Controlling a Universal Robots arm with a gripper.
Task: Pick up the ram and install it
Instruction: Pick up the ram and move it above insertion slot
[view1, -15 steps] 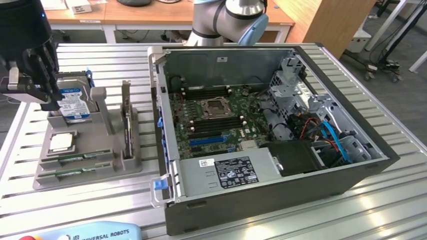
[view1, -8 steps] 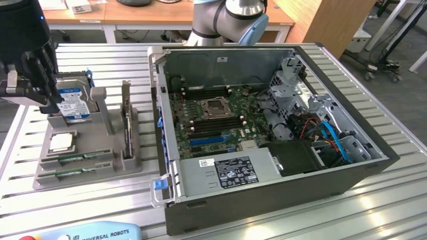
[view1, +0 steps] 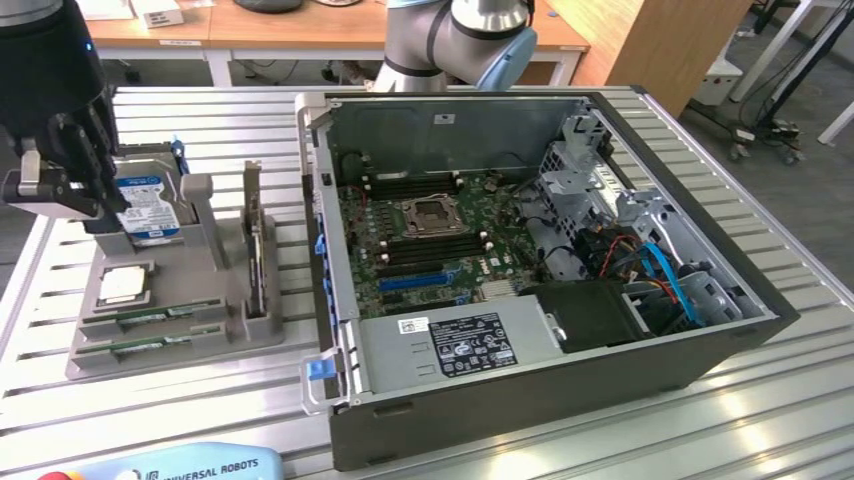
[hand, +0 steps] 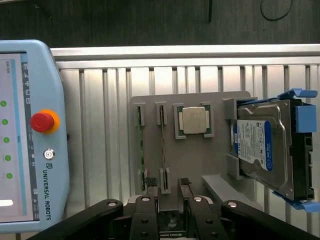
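A grey fixture (view1: 214, 290) is seen on the slatted metal counter (view1: 200, 120), at the exterior view's left of an open computer case (view1: 694, 370) whose motherboard (view1: 400, 255) is exposed. 2 green memory boards are set on edge in parallel slots at the fixture's end nearest the teach pendant (view1: 187, 468). The outer ram stick (view1: 140, 346) lies closest to the pendant, and the inner ram stick (view1: 150, 318) is seated just beside it. A square silver processor (view1: 123, 284) is placed next along the fixture, and a blue-labelled hard drive (view1: 144, 208) stands beyond that.

The hand (view1: 60, 185) is held above the counter at the fixture's hard-drive end in the exterior view. In the wrist view the hand (hand: 170, 222) is seen with its fingers (hand: 145, 215) spread partly apart, and nothing is gripped between them. The outer ram stick (hand: 141, 150) and inner ram stick (hand: 162, 142) are both seated in the fixture (hand: 200, 165), untouched, with the processor (hand: 194, 120) and hard drive (hand: 262, 150) alongside.
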